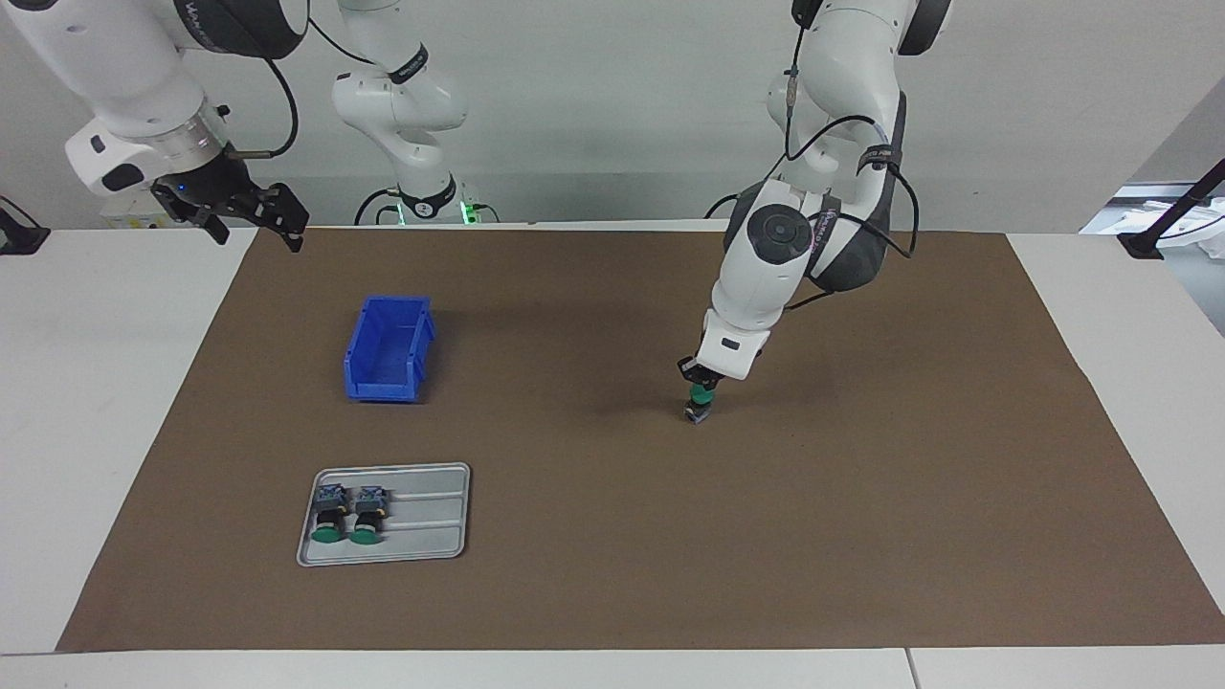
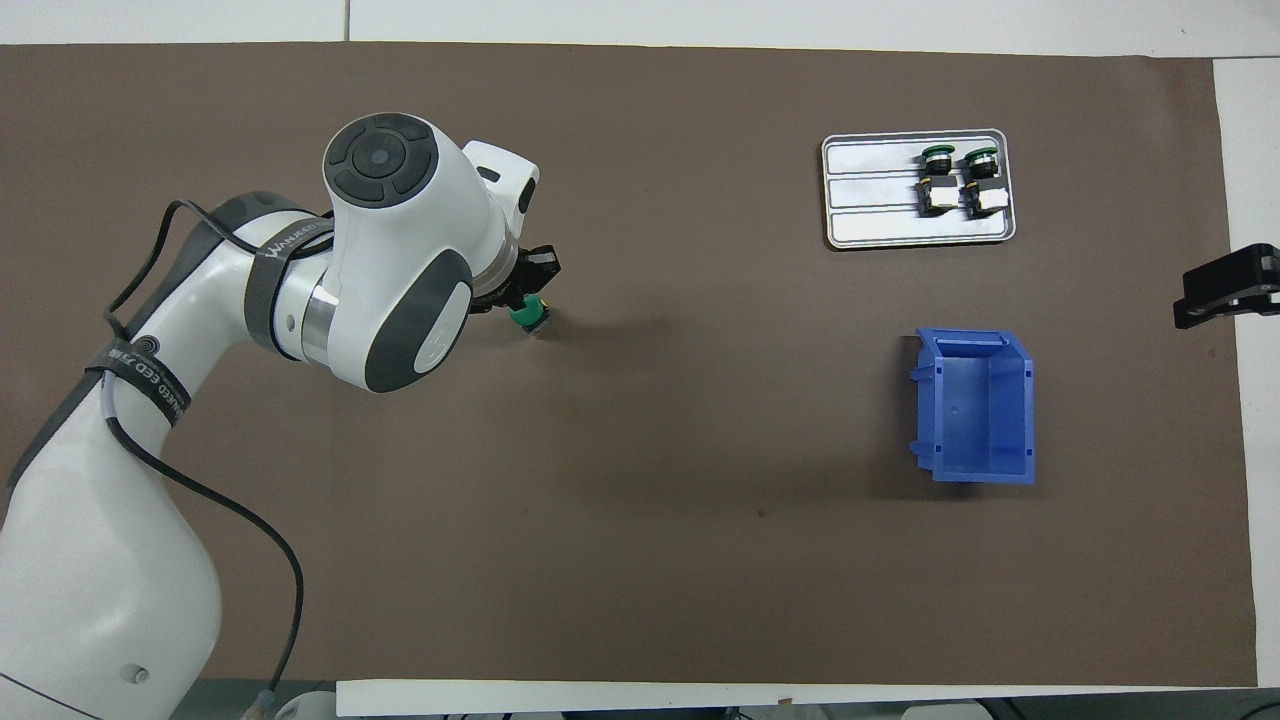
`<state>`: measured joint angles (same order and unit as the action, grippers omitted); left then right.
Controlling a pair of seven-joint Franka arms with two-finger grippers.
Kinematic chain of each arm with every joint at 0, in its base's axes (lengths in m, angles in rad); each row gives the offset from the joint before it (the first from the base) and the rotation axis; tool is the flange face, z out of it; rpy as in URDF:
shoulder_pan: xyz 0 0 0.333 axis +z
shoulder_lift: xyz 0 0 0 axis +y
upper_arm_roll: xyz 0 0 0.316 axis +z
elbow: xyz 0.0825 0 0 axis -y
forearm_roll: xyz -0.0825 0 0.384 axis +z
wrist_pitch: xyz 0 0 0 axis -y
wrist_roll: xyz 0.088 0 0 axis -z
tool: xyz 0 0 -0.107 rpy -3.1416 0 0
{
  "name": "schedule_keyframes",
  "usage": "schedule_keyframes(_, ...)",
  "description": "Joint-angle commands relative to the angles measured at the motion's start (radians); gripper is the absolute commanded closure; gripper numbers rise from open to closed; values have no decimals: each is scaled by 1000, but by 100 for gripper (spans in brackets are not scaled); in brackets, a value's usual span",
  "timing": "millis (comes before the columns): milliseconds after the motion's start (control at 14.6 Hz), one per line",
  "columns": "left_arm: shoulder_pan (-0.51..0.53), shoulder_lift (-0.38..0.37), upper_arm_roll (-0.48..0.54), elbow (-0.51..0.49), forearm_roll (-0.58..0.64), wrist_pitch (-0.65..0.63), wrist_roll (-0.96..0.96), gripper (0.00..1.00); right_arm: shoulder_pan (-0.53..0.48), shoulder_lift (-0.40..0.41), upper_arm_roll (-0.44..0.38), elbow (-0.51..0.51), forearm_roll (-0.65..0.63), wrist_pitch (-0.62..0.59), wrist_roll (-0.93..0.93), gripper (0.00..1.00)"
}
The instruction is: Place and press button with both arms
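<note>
A button [image 1: 700, 404] [image 2: 531, 317] with a green cap is held above the brown mat [image 1: 612, 536], toward the left arm's end of the table. My left gripper [image 1: 701, 381] [image 2: 522, 301] points straight down, shut, its fingertips right at the top of the green cap. The button is gripped between them. Up in the air by the middle of the mat's edge at the right arm's end, my right gripper [image 1: 256, 228] [image 2: 1215, 298] waits open and holds nothing.
A grey tray [image 1: 426, 522] [image 2: 870, 195] holds two more green-capped buttons [image 1: 348, 515] [image 2: 958, 180] lying side by side. A blue bin [image 1: 426, 330] [image 2: 1028, 410] stands nearer to the robots than the tray. The white base of my right arm [image 1: 412, 105] stands at the back.
</note>
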<state>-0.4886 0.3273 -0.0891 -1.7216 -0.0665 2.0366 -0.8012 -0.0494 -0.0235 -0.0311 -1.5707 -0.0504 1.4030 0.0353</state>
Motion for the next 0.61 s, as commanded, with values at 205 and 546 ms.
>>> schedule_keyframes(205,-13,4,6,-42,22,50,-20,98,-6,-13,4,-17,-2,2,-23,1)
schedule_keyframes(546,-15,-1,5,-67,17,74,-26,100,-6,-13,4,-17,-2,2,-23,1)
